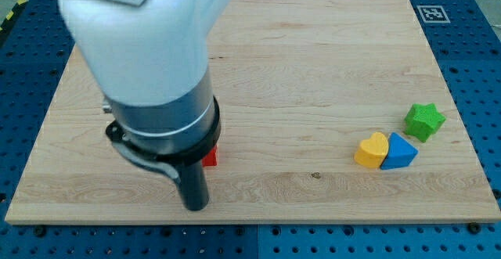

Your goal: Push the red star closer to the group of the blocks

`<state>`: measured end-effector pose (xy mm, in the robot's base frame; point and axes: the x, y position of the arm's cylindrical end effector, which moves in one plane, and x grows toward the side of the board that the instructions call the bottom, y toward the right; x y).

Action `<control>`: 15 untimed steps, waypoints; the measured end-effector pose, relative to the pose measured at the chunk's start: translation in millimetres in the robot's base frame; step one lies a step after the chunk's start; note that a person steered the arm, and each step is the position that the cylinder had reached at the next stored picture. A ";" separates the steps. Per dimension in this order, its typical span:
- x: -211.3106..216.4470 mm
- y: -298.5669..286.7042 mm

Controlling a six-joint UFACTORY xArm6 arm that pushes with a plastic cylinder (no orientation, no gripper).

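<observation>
The red star [210,158] shows only as a small red sliver at the view's lower left; the arm's body hides the rest of it. My tip [195,207] is at the lower end of the dark rod, just below and slightly left of that sliver. At the view's right stands the group: a yellow heart [371,150], a blue block [400,152] touching it, and a green star [424,121] just above and to the right of them. The group is far to the right of the red star.
The wooden board [313,71] lies on a blue perforated table. A fiducial marker [430,12] sits at the board's upper right corner. The arm's white and grey body [149,63] covers the board's upper left.
</observation>
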<state>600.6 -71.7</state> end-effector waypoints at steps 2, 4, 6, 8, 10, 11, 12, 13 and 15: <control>-52.0 0.0; -103.0 0.0; -168.9 -1.5; -241.1 -3.7; -283.1 -4.7; -279.4 -11.1; -263.1 -21.2; -278.2 -29.9; -307.8 -57.9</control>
<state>292.7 -129.6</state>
